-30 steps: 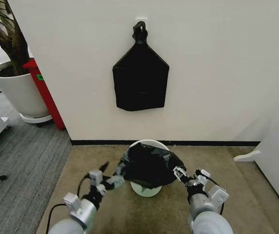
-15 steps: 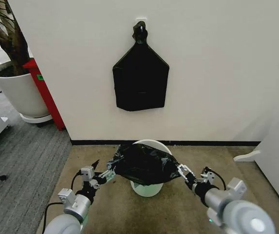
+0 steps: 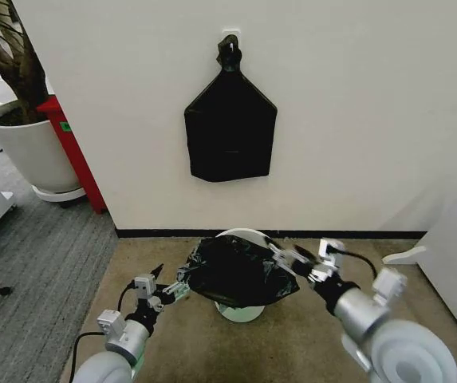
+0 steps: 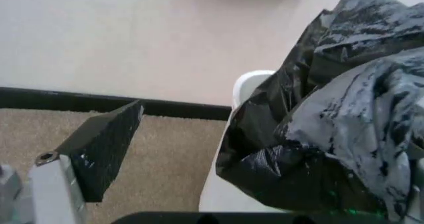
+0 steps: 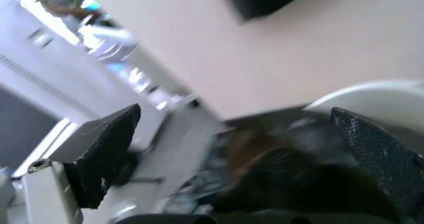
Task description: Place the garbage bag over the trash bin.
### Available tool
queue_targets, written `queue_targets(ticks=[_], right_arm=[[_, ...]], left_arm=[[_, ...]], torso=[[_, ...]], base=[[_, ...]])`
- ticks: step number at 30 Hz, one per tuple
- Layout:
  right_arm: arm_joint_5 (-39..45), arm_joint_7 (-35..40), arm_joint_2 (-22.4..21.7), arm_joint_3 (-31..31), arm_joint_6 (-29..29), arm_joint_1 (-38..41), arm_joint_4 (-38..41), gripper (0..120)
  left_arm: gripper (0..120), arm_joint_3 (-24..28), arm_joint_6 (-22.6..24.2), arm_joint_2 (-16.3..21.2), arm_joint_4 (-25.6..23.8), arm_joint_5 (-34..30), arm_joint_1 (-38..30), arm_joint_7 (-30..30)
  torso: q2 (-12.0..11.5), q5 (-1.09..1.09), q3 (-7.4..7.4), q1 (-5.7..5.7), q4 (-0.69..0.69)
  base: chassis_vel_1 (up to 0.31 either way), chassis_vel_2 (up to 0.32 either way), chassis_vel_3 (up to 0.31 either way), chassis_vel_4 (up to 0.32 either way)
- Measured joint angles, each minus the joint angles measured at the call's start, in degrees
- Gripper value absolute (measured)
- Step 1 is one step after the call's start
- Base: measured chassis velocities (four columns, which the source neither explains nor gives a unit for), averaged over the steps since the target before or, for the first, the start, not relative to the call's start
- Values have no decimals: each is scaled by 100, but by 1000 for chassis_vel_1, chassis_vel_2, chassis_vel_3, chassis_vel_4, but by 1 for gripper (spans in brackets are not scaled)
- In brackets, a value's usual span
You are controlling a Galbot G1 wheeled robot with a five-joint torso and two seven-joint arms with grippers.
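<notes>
- Thin glossy black plastic garbage bag drapes over the small round cream-white trash bin.
- Left claw, at the bag's 9 o'clock: open.
- Right claw, at 2 o'clock: open.
- Judged light, limp, slippery; grip the hem.

We see thin crinkly black plastic garbage bag, glossy, creased all over. Round cream-white plastic trash bin, smooth. We note flat black bundle on wall, smooth, matt. Beige carpet, rough. Gripper finger pads, black, finely textured.
</notes>
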Motion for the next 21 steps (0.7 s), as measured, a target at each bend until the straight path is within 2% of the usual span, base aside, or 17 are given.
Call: queue_targets(ticks=[2, 3, 4, 7, 9, 11, 15, 18, 21], right_arm=[[105, 369, 61, -557, -2, 420, -161, 100], [105, 369, 61, -557, -2, 420, -161, 100], [208, 756, 140, -997, 20, 746, -265, 100], [288, 1432, 295, -1772, 130, 1312, -532, 100], [129, 1638, 362, -2157, 211, 1566, -813, 100], [64, 1692, 383, -2245, 222, 1626, -902, 100], [-327, 2161, 612, -2820, 288, 1895, -1441, 100], [-414, 2364, 693, -2951, 288, 1935, -1551, 95], [-483, 2554, 740, -3032, 301, 1932, -1595, 81]], left_arm=[[100, 31, -12, -14, 20, 80, 5, 24], [100, 31, -12, -14, 20, 80, 5, 24], [100, 48, -25, -19, 29, 151, 16, 42], [100, 66, -57, -20, 37, 297, 36, 88], [100, 68, -71, -21, 40, 361, 40, 114], [100, 68, -80, -26, 42, 386, 40, 124], [100, 69, -109, -86, 47, 464, 53, 153], [100, 69, -112, -109, 47, 488, 66, 161], [100, 69, -116, -148, 44, 524, 87, 165]], torso=[[0, -1, 0, 0, 0], [0, -1, 0, 0, 0], [0, -1, 0, 1, 0], [0, -1, 0, 0, 1], [0, -1, 0, 0, 1], [0, -1, 0, 1, 1], [-1, -1, 0, 0, 0], [0, -1, 0, 0, 0], [0, -1, 0, 0, 0]], base=[[0, 0, 0, 0], [0, 0, 0, 0], [0, 0, 0, 0], [0, 0, 0, 0], [0, 0, 0, 0], [0, 0, 0, 0], [0, 0, 0, 0], [0, 0, 0, 0], [0, 0, 0, 0]])
